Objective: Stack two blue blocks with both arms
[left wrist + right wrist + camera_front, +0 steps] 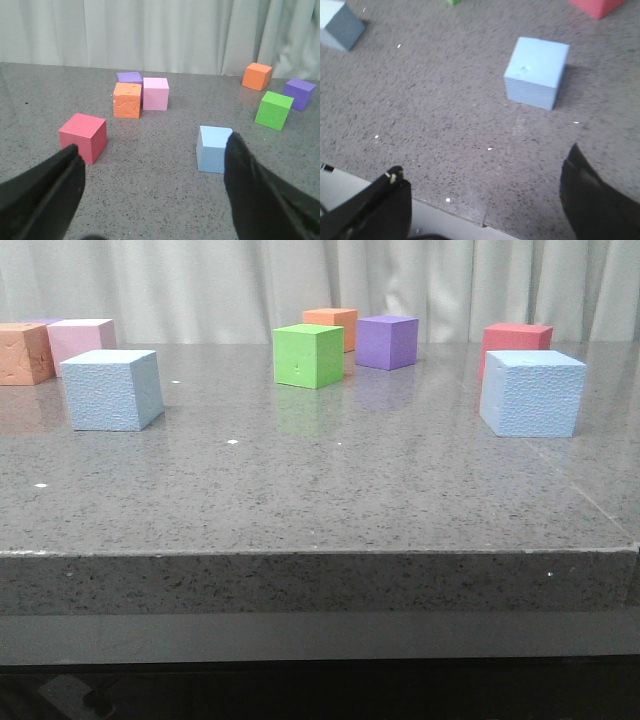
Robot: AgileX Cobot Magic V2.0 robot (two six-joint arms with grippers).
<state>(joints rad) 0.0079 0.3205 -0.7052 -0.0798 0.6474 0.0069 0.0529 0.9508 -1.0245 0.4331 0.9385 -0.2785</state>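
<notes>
Two blue blocks are seen on the grey speckled desk (pixel 320 490). Both are pale sky-blue cubes with bumpy, pebbled faces, and they look a little bigger than the other coloured cubes. The left blue block (pixel 111 389) is set flat on the desk at the left side, turned a bit so that two side faces are shown. The right blue block (pixel 531 392) is set flat on the desk at the right side, also turned a bit. The two blocks are kept well apart, with bare desk between them. Neither block is stacked on anything, and nothing is laid on top of either one. Both are upright and not tilted.
</notes>
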